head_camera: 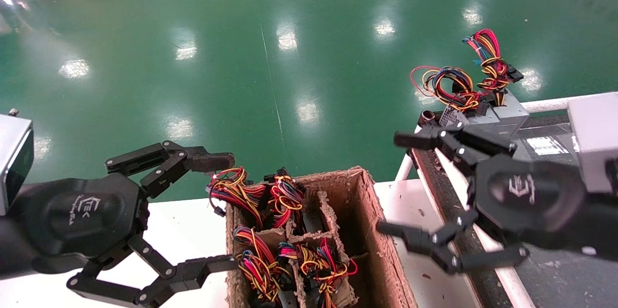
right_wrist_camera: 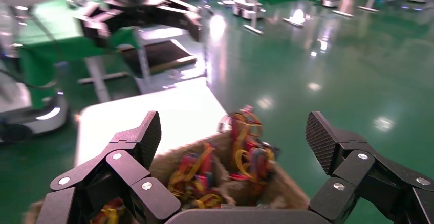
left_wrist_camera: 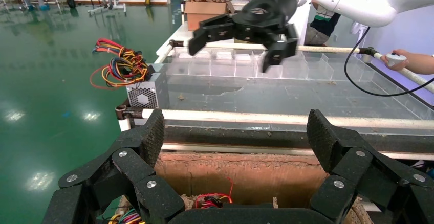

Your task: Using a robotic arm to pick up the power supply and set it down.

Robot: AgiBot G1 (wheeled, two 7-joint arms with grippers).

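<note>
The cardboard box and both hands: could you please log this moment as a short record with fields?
Left hand: open, empty, beside the cardboard box.
Right hand: open, empty, between the box and the conveyor.
Box contents: power supplies with coloured wire bundles sticking up from the compartments.
On conveyor: two grey power supplies, wires up.
Task state: nothing gripped yet.
</note>
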